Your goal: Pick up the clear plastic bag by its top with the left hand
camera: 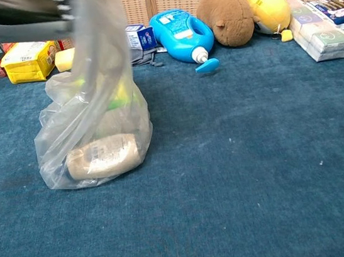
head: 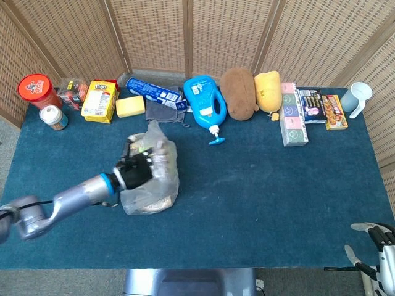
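Left robot hand (head: 134, 170) closes around the gathered top of the clear plastic bag (head: 151, 185), its dark fingers bunched into the film; the bag's base, judging by the chest view, rests on the blue desk (head: 259, 197) left of centre, with a pale packet (camera: 103, 158) lying in its bottom and something yellow-green above it. The chest view shows the hand only as a blur at the upper edge, so how firmly the film is pinched cannot be told. The risk from here: thin, slick plastic could slide out of the grip under the load, or the bag could swing and spill as it rises. Around it, at 12 o'clock just behind the bag, lie a grey cloth (head: 164, 111) and a yellow block (head: 129, 106); at 1 o'clock a blue detergent bottle (head: 207, 105) points its spout toward the desk's centre, near enough to be brushed by a swinging bag. Nothing stands directly above the bag. Right robot hand (head: 378, 246) sits at the desk's 5 o'clock corner, holding nothing visible, well apart.
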`<state>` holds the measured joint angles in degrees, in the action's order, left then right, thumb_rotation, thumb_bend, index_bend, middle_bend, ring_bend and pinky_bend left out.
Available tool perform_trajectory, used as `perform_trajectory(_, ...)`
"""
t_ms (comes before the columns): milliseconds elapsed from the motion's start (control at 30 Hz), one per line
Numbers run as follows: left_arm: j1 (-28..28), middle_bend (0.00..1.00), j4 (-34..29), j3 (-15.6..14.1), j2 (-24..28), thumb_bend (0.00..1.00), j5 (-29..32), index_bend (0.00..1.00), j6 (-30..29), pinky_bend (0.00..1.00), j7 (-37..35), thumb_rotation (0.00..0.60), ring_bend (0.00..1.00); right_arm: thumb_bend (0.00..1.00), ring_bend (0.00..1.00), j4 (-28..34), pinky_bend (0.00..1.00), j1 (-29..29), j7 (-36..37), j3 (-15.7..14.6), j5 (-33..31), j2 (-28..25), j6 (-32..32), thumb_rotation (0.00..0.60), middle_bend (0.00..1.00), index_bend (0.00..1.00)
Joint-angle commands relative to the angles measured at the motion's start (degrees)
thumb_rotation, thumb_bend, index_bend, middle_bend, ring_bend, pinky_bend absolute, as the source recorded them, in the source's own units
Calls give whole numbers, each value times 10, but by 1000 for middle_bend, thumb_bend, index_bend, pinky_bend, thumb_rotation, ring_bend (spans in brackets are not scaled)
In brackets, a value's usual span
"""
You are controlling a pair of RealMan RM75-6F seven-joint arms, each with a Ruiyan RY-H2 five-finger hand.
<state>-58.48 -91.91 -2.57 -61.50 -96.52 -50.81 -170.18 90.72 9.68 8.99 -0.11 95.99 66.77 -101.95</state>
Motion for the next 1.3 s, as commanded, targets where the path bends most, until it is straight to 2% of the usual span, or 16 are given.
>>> perform_trajectory(33,23,647,1,-25,25,416,-8,523,-23,704,-11,0,590,292,354,0,229,-1,-1,0,0,0,2,599,409,376)
perform_trajectory(133,31,668,2,-41,36,416,0,540,-15,717,-5,0,611,292,354,2,229,-4,-3,-1,4,2,5,598,409,375)
perform_trajectory(367,41,678,-2,-60,42,415,17,545,7,710,10,0,619,292,354,6,229,-7,-10,-1,6,1,10,599,409,375)
perform_trajectory(467,41,674,-4,-61,40,416,20,544,13,647,16,0,606,292,354,8,229,-8,-12,-1,7,1,11,599,409,375)
perform_trajectory(567,40,592,-7,-59,38,416,18,497,12,560,19,0,508,292,354,9,229,-9,-13,-1,8,1,10,599,409,376)
perform_trajectory(633,38,486,-9,-54,34,415,13,401,3,489,23,0,400,292,354,11,229,-9,-15,-2,9,1,10,599,409,376)
perform_trajectory(733,37,425,-7,-34,20,417,20,327,-16,437,21,0,336,292,354,12,229,-8,-16,-3,11,-1,8,599,409,375)
perform_trajectory(833,33,403,-6,-11,2,416,39,300,-20,419,28,0,315,292,354,15,229,-7,-16,-3,12,-3,6,598,408,376)
perform_trajectory(900,26,403,-5,15,-24,417,46,294,-32,417,22,0,315,292,354,16,229,-5,-16,-4,12,-5,3,598,408,376)
perform_trajectory(1100,27,408,9,52,-54,416,59,293,-61,426,21,0,330,293,354,15,228,-3,-13,-5,12,-6,1,598,409,376)
perform_trajectory(1300,33,545,12,63,-57,416,52,415,-78,565,23,0,482,294,354,13,229,-2,-10,-5,10,-6,0,599,409,375)
